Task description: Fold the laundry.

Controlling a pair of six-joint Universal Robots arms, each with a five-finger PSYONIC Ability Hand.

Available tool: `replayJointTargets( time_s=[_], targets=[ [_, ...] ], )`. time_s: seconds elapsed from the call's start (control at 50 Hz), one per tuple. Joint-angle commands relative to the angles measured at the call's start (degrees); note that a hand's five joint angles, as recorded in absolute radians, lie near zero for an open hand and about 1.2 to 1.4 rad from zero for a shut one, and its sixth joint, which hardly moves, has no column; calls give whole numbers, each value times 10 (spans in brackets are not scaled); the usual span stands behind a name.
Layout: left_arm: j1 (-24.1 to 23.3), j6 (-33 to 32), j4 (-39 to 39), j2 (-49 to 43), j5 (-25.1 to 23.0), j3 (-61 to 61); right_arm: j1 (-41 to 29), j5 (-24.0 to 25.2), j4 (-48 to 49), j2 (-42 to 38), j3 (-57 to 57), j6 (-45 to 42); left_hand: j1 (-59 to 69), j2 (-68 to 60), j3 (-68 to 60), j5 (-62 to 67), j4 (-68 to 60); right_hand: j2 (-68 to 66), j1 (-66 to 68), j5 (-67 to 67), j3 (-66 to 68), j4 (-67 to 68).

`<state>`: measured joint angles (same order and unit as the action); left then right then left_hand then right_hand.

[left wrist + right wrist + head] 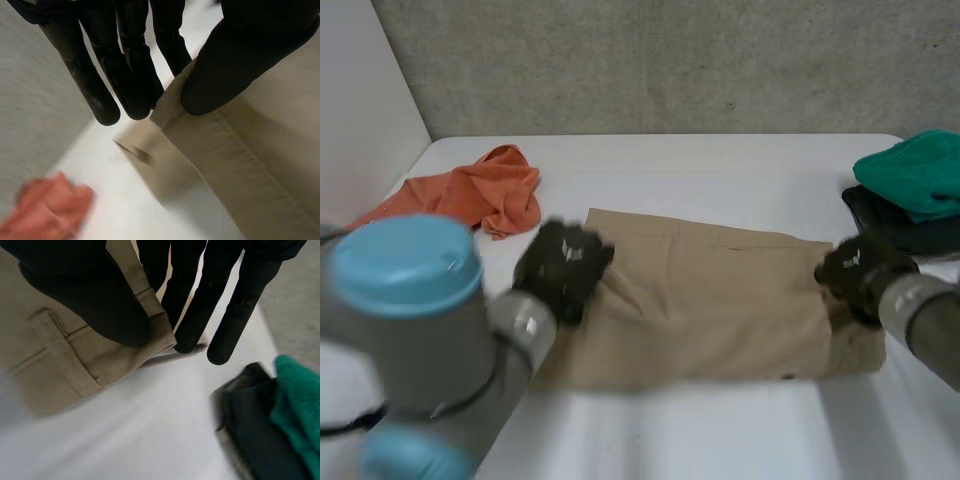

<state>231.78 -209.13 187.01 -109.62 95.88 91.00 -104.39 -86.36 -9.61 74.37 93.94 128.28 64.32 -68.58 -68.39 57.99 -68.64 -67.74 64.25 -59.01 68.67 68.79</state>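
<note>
Head view: the tan trousers (pixel 720 300) are held partly lifted over the middle of the white bench (pixel 720 165), with the left hand (pixel 560 268) at their left end and the right hand (pixel 860 268) at their right end, both raised well off the bench. At the far left an orange cloth (pixel 485 190) lies crumpled and unfolded. At the far right a green cloth (pixel 915 172) sits on a dark cloth (pixel 910 232), and both look folded. Judgement: two pieces appear finished, the trousers are in hand with their next fold not yet made, and the orange cloth remains, so the task is about midway. Left wrist view: the thumb (pixel 235 65) of the left hand lies on top of a hemmed corner of the trousers, with the fingers (pixel 97 97) straight on the other side of that edge. The corner is pinched between them and raised well off the bench, and the orange cloth lies beyond the fingertips. Right wrist view: the thumb (pixel 95 300) of the right hand presses on the corner near a pocket seam while the fingers (pixel 192 310) reach past the edge, pinching that corner likewise. The dark and green cloths lie just beside this hand, apart from the trousers.
</note>
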Motion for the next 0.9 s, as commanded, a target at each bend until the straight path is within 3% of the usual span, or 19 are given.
replayJointTargets(
  time_s=[0.02, 0.18, 0.32, 0.34, 0.36, 0.38, 0.4, 0.42, 0.46, 0.56, 0.72, 0.82, 0.9],
  targets=[
    [15, -62, 132, -169, 6, -179, -5, -2, 91, -103, -97, 58, 157, -114, -116, 120, -114, -123, 158, -110, 113, 112],
    [33, -149, 208, -331, 33, -360, -5, -29, 189, -229, -223, 58, 157, -114, -116, 120, -114, -123, 158, -110, 113, 112],
    [33, -158, 259, -428, 33, -483, -5, -55, 275, -324, -306, 52, 157, -114, -116, 120, -114, -123, 158, -110, 113, 112],
    [33, -158, 260, -444, 34, -505, -5, -59, 281, -331, -311, 52, 137, -94, -96, 100, -94, 0, 35, 13, -9, -10],
    [32, -158, 260, -451, 34, -514, -5, -75, 292, -340, -319, 53, -85, 127, 125, -121, 128, 429, -394, 442, -439, -440],
    [32, -157, 260, -455, 35, -521, -5, -83, 296, -342, -321, 54, -360, 403, 401, -397, 403, 577, -542, 590, -587, -588],
    [31, -155, 259, -457, 35, -523, -5, -90, 297, -343, -322, 56, -543, 586, 584, -580, 586, 577, -542, 590, -587, -588],
    [24, -157, 261, -456, 33, -519, -6, -97, 297, -340, -322, 59, -468, 511, 509, -505, 512, 577, -542, 590, -587, -588],
    [18, -153, 260, -448, 36, -509, -11, -104, 297, -320, -308, 69, -543, 586, 584, -580, 586, 577, -542, 590, -587, -588],
    [-10, -145, 260, -386, 38, -449, -13, -95, 286, -244, -250, 117, -543, 586, 584, -580, 586, 577, -542, 590, -587, -588],
    [-14, -82, 259, -247, 38, -248, 9, 0, 146, -109, -119, 185, -543, 586, 584, -580, 586, 577, -542, 590, -587, -588],
    [-16, -12, 259, -163, 37, -125, 56, 50, 79, -100, -65, 240, -543, 586, 584, -580, 586, 550, -515, 562, -559, -560],
    [-19, 35, 259, -133, 37, -66, 61, 57, 96, -102, -45, 247, -543, 585, 583, -579, 586, 514, -479, 527, -524, -525]
  ],
)
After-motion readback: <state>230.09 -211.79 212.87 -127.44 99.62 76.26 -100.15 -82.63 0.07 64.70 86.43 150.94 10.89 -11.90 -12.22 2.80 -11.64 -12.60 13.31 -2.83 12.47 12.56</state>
